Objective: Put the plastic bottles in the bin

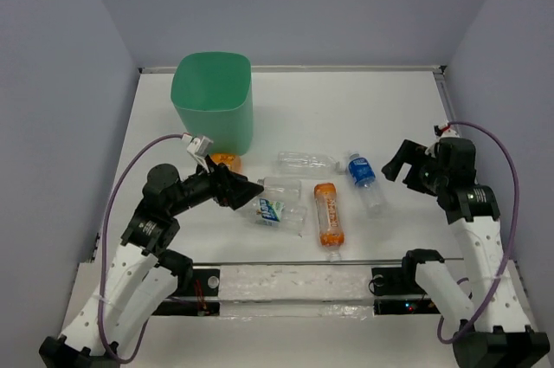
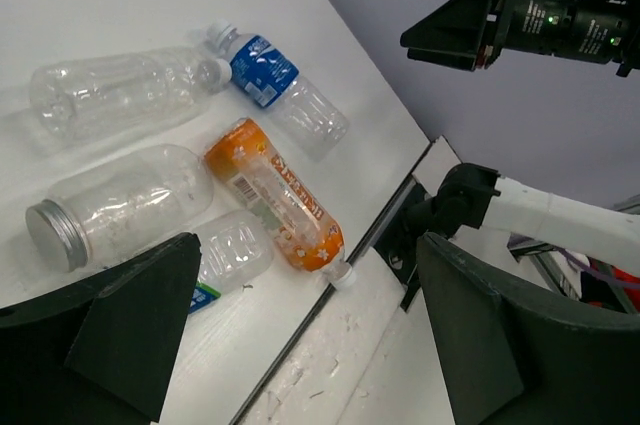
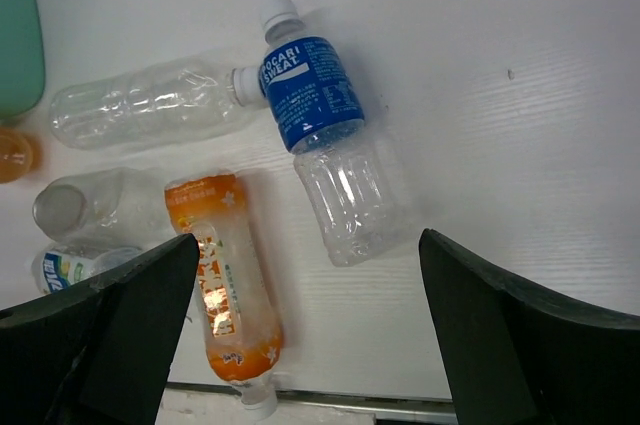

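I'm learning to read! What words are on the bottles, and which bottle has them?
"POCARI SWEAT": white letters on the blue label of the clear bottle.
Small print lower on that same label: too small to read.
Print on the orange bottle: too blurred to read.
Letters on the small blue-white labelled bottle: too blurred to read.

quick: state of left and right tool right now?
Left tool: open, holding nothing.
Right tool: open, holding nothing.
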Action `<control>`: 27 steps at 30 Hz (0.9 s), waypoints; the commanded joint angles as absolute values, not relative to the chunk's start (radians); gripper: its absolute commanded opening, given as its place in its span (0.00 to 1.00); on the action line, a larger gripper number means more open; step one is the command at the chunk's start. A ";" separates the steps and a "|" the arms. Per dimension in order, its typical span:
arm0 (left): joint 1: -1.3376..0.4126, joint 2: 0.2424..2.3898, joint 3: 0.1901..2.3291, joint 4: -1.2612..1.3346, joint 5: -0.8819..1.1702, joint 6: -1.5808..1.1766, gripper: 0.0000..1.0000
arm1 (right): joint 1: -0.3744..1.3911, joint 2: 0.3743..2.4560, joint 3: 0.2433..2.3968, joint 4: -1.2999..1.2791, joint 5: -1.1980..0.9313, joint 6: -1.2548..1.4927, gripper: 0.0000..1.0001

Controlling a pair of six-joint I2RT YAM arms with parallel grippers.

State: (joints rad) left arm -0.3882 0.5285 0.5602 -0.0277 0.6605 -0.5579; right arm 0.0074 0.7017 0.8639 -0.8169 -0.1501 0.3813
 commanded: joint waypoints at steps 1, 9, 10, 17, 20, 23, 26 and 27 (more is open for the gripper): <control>-0.460 0.607 0.549 0.015 0.558 -0.601 0.99 | 0.015 0.834 0.874 -0.726 -0.170 0.362 0.98; -0.778 0.808 0.577 0.031 0.171 -0.601 0.99 | 0.179 1.168 0.893 -0.609 0.024 0.336 1.00; -0.793 0.822 0.583 0.038 0.113 -0.601 0.99 | 0.207 1.199 0.903 -0.594 0.022 0.324 1.00; -0.844 0.884 0.652 0.032 -0.038 -0.545 0.99 | 0.284 1.471 0.988 -0.575 0.083 0.288 1.00; -0.848 0.893 0.660 0.023 -0.043 -0.522 0.99 | 0.284 1.552 1.011 -0.563 0.113 0.284 0.95; -0.853 0.899 0.672 0.005 -0.032 -0.509 0.99 | 0.284 1.589 1.025 -0.552 0.132 0.282 0.81; -0.864 0.902 0.687 0.002 -0.017 -0.503 0.99 | 0.284 1.537 1.038 -0.555 0.173 0.291 0.54; -0.865 0.899 0.690 -0.024 -0.018 -0.503 0.99 | 0.284 1.511 1.042 -0.567 0.179 0.298 0.47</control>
